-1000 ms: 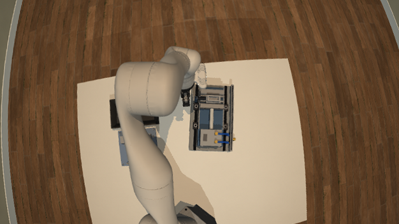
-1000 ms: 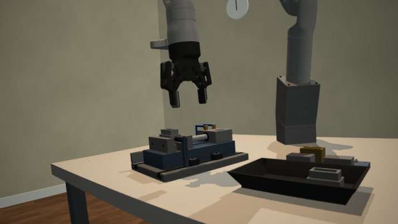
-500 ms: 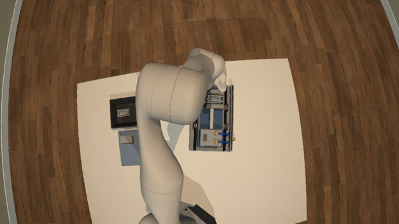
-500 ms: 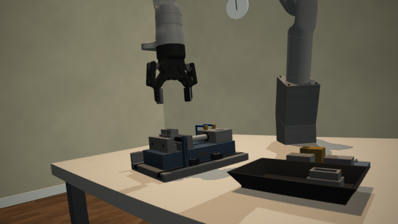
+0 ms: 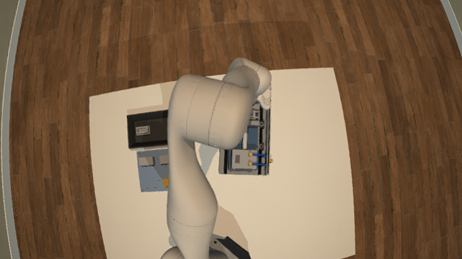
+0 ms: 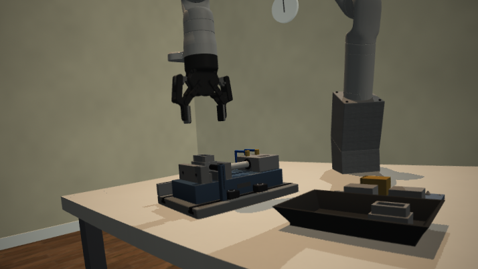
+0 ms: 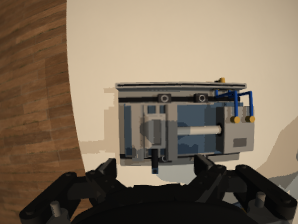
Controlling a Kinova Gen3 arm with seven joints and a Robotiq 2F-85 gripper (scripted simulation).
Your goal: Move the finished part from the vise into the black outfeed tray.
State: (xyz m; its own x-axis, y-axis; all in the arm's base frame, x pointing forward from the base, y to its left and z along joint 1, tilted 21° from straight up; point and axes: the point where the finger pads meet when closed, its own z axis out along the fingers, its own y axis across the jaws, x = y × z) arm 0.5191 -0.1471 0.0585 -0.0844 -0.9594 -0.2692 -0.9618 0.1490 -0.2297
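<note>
Black claw (image 6: 202,117) fully open, empty, above vise (image 6: 227,178): approach step; next, descend onto pocketed block (image 6: 203,158).

black tray (image 6: 348,219), blue vise (image 6: 227,187), cream table (image 6: 140,214)

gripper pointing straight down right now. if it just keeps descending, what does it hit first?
Probably the finished part clamped at the vise's near end, or the vise jaws beside it. The open gripper hangs above that end with only air between; exact alignment is unclear.

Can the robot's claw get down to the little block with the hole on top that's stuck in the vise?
Probably yes. The gripper hangs open above the finished part in the vise, with only air between them.
</note>
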